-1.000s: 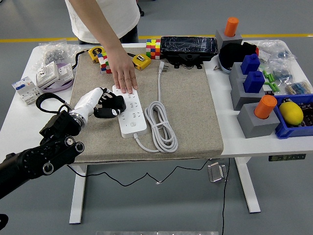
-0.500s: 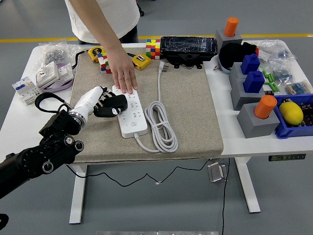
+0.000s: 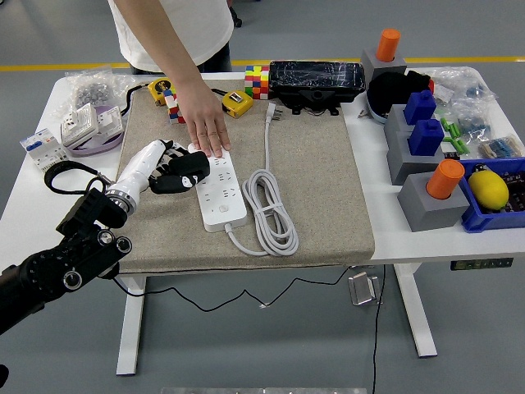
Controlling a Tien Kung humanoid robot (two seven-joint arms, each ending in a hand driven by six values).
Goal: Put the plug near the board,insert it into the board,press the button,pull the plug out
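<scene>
The left hand (image 3: 168,168) holds a black plug (image 3: 184,174) in curled fingers beside the power strip (image 3: 218,187) — a person's hand (image 3: 206,130) presses its far end.

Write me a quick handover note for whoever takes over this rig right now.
Left hand: fingers curled, holding a black plug, at the left edge of the white power strip on the beige mat.
Right hand: out of view.
A person's hand presses on the strip's far end.
White plug lies unplugged at the mat's far edge, its cable coiled right of the strip.
Done: black plug pulled out.
Left: set the black plug down.
</scene>
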